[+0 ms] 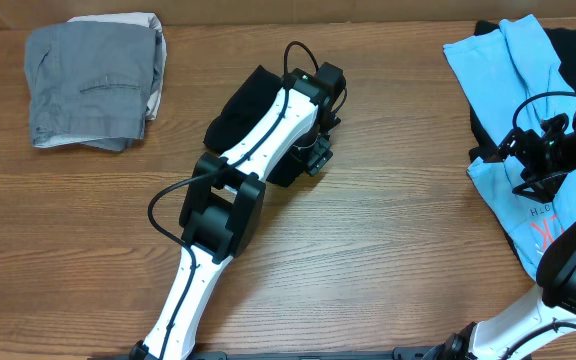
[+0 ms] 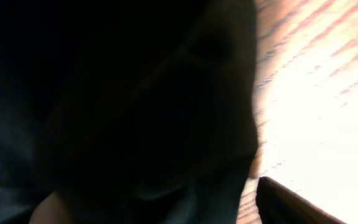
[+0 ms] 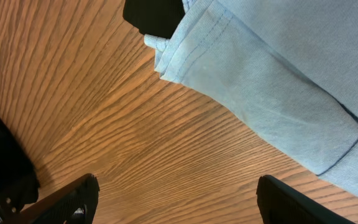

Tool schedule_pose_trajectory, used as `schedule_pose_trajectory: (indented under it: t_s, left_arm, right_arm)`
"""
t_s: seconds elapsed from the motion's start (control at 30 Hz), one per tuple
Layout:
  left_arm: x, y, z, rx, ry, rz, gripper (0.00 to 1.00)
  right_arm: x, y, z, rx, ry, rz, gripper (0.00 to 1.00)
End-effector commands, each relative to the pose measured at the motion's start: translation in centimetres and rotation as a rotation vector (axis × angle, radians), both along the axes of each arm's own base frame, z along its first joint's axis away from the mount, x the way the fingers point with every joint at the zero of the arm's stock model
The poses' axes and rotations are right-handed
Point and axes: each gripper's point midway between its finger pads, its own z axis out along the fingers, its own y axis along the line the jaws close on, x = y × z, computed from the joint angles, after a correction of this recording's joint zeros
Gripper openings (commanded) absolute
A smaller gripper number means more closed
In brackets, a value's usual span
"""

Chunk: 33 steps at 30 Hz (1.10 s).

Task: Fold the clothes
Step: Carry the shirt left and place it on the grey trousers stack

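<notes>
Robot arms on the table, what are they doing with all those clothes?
They're folding laundry. The left tool is down on a black garment mid-table; I can't tell if it's gripping. The right tool is open, hovering at the edge of the light blue shirt. A grey garment already lies folded in a corner.
</notes>
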Motion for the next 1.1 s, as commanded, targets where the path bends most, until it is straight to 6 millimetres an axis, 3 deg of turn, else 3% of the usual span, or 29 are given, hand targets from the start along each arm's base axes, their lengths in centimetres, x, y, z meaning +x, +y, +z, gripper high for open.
schedule_pose_trajectory:
  t_s: [0.0,0.1,0.2,0.3,0.4,0.63,0.77,0.87,1.07]
  left_arm:
    - [-2.0,1.2,-2.9,0.08,0.054,0.076,0.5]
    - [-1.6,1.9,-3.0,0.114,0.025,0.085,0.06]
    - [-0.5,2.0,-2.4,0.128,-0.027,0.103,0.04]
    - [1.1,2.5,0.1,0.156,-0.1,0.131,0.04]
    - [3.1,3.1,4.5,0.162,-0.176,0.153,0.04]
    - [8.2,6.4,17.6,0.029,-0.442,0.257,0.04]
    - [10.3,10.4,23.6,-0.033,-0.601,0.316,0.04]
    - [11.3,15.1,26.7,0.009,-0.703,0.374,0.04]
    - [12.2,25.5,28.9,0.17,-0.798,0.551,0.04]
  right_arm:
    - [0.5,-0.3,0.5,-0.012,-0.026,0.004,0.85]
    - [0.6,-0.4,0.5,-0.013,-0.028,0.004,0.85]
    - [0.6,-0.4,0.5,-0.015,-0.032,0.004,0.85]
    - [0.6,-0.4,0.5,-0.015,-0.032,0.004,0.85]
    - [0.6,-0.4,0.5,-0.015,-0.032,0.004,0.85]
    - [0.6,-0.4,0.5,-0.014,-0.031,0.003,0.85]
    - [0.3,-0.3,0.6,-0.008,-0.02,0.003,0.85]
    - [0.2,-0.2,0.6,-0.005,-0.014,0.003,0.85]
    - [-0.2,0.0,0.6,0.004,0.003,0.004,0.85]
